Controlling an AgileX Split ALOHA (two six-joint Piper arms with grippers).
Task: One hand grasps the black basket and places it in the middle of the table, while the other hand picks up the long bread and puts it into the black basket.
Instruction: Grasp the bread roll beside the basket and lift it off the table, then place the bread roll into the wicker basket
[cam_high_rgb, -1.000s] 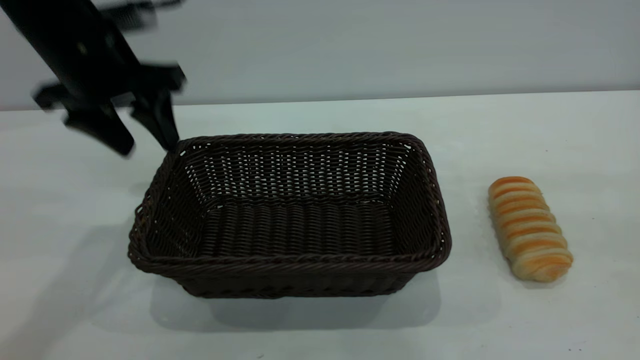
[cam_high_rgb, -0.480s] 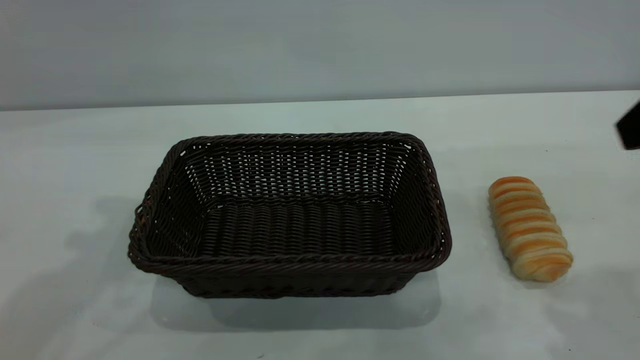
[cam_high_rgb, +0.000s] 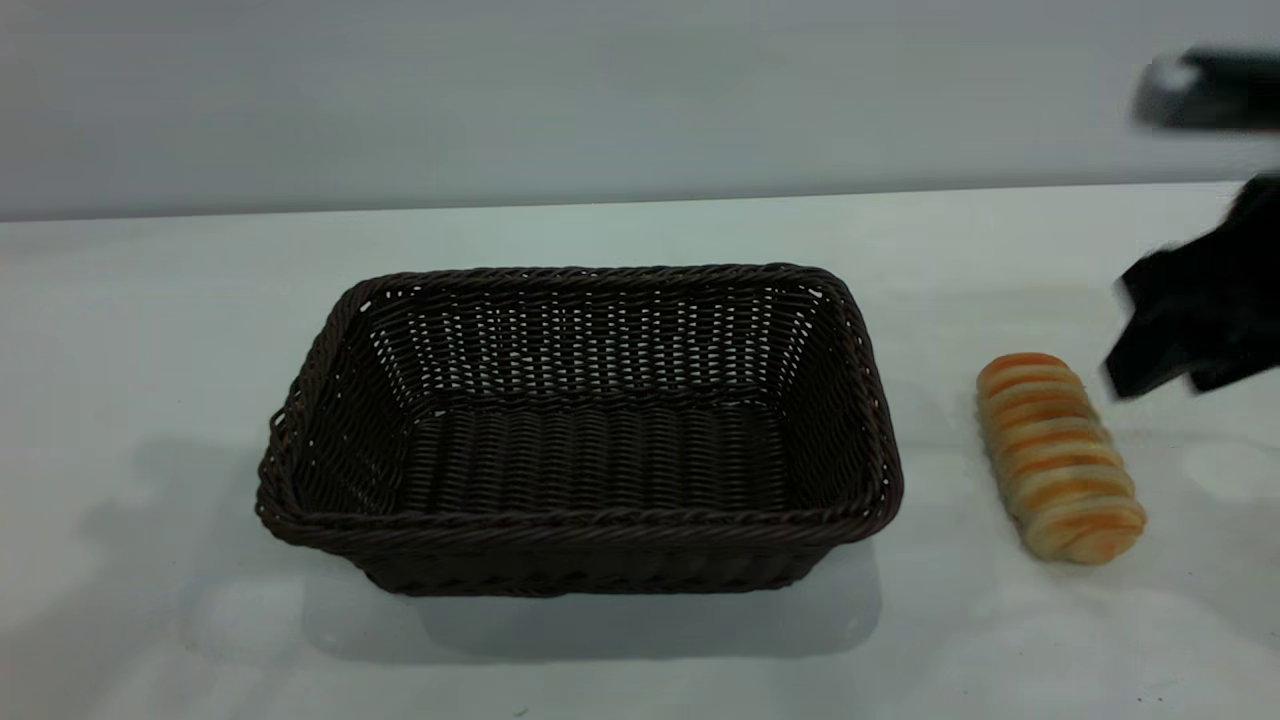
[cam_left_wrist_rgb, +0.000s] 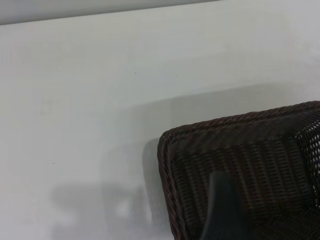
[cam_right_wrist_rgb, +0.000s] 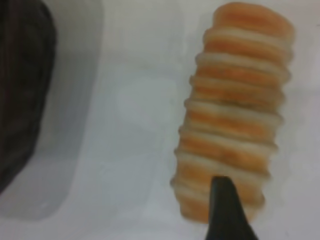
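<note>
In the exterior view, nearest the camera, the black basket (cam_high_rgb: 580, 430) sits empty in the lower middle of the frame on the white table (cam_high_rgb: 640, 650), its braided rim level and its long side facing forward. To its right, in the lower right of the frame and set apart from the basket's right wall, the long bread (cam_high_rgb: 1060, 458) lies flat on the tabletop, running lengthwise from back to front. Farther back, at the right edge of the frame, the right gripper (cam_high_rgb: 1180, 335) hangs above the table, just up and to the right of the loaf's far end and not touching it; whether its claw is open or closed cannot be told. The right wrist view shows one dark fingertip (cam_right_wrist_rgb: 226, 212) over the end of the bread (cam_right_wrist_rgb: 235, 110). The left wrist view shows only a basket corner (cam_left_wrist_rgb: 250, 165) below a dark finger (cam_left_wrist_rgb: 222, 210).
</note>
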